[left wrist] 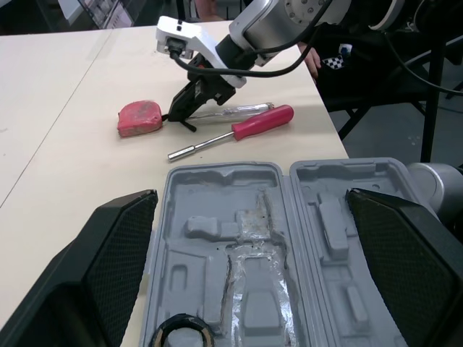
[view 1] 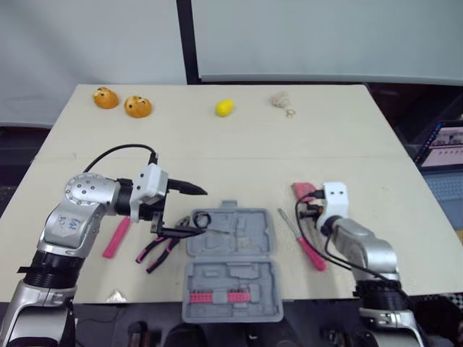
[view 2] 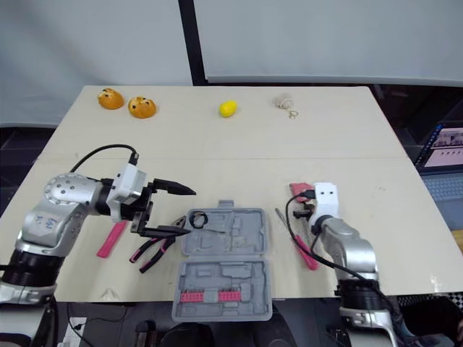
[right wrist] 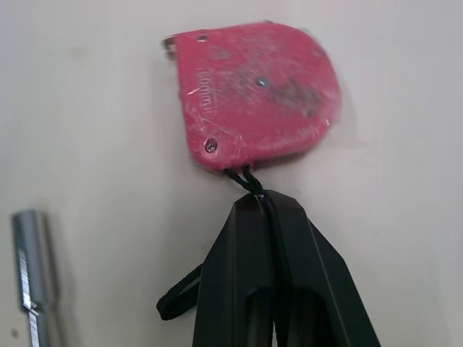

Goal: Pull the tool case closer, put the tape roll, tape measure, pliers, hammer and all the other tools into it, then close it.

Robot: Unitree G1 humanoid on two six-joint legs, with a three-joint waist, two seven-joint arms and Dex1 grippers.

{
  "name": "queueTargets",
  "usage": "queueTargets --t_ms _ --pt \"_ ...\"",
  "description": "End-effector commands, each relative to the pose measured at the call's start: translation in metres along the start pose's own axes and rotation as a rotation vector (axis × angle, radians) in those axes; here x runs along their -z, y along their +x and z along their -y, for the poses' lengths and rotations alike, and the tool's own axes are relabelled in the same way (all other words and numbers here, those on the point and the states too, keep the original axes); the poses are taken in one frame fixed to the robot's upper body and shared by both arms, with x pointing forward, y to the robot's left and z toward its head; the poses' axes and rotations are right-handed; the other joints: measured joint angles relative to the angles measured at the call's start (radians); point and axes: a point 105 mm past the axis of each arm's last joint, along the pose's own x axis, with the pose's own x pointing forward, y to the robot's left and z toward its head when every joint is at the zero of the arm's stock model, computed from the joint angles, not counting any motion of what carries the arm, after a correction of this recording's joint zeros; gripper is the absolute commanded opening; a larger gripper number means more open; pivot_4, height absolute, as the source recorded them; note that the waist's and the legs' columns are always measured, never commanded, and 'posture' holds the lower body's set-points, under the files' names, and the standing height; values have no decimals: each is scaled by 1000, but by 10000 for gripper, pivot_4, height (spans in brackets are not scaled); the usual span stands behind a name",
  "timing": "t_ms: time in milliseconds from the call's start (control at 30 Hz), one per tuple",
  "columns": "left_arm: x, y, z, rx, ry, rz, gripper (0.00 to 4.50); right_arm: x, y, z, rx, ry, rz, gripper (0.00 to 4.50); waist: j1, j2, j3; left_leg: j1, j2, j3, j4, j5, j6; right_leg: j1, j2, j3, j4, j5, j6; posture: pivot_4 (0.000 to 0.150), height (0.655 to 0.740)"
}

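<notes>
On the table (view 1: 239,144) the tool case (view 1: 239,242) lies open and flat at the 6 o'clock edge, its two grey halves hinged one behind the other. The nearer half holds a row of red bits (view 1: 217,296). The tape roll (view 1: 201,218), a black ring, sits inside the far half at its 10 o'clock corner. We see the left gripper (view 1: 198,212) hanging over that corner with its two fingers spread wide and nothing between them. The pliers (view 1: 155,253) lie on the table just beside the case at its 9 o'clock, red handles pointing away from it. A pink-handled tool (view 1: 116,237) lies farther out the same way. At the case's 2 o'clock, apart from it, the red tape measure (right wrist: 257,94) rests on the table. The right gripper (right wrist: 253,199) has its fingers pressed together just beside it, and they pinch the black strap (right wrist: 177,303) that runs from the tape measure's body. A red-handled screwdriver (left wrist: 231,134) lies at the case's 3 o'clock, near the right gripper. Along the table's far side we see one bun and another (view 1: 137,106) at 11 o'clock, a lemon (view 1: 225,108) at 12 and a small beige thing (view 1: 281,99) at 1 o'clock.
</notes>
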Motion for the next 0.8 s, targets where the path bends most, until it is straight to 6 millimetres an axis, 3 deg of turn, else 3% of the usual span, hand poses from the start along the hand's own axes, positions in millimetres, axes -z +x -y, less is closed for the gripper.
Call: queueTargets --t_ms 33,133,367,600,800 --pt "-13 4 1 21 52 22 45000 -5 -14 21 21 -16 17 314 -1 0 0 0 0 0 0 0 0 0 0 0 0 0 0 1500 7400" --pt "-13 4 2 25 51 24 45000 2 -23 40 61 -26 -5 314 -3 1 0 0 0 0 0 0 0 0 1 0 0 0 0 1500 7400" --pt "-13 3 2 29 48 21 45000 11 -38 62 92 -25 -17 314 -4 1 0 0 0 0 0 0 0 0 1 0 0 0 0 1500 7400" --pt "-13 4 1 35 49 22 45000 -1 -35 69 91 -10 27 314 -5 1 1 1 0 0 -1 0 0 0 1 1 0 0 0 1500 7400" --pt "-14 5 1 33 52 26 45000 4 -32 103 198 -91 -24 314 -2 2 1 0 0 0 0 0 0 0 1 1 0 0 0 1500 7400"
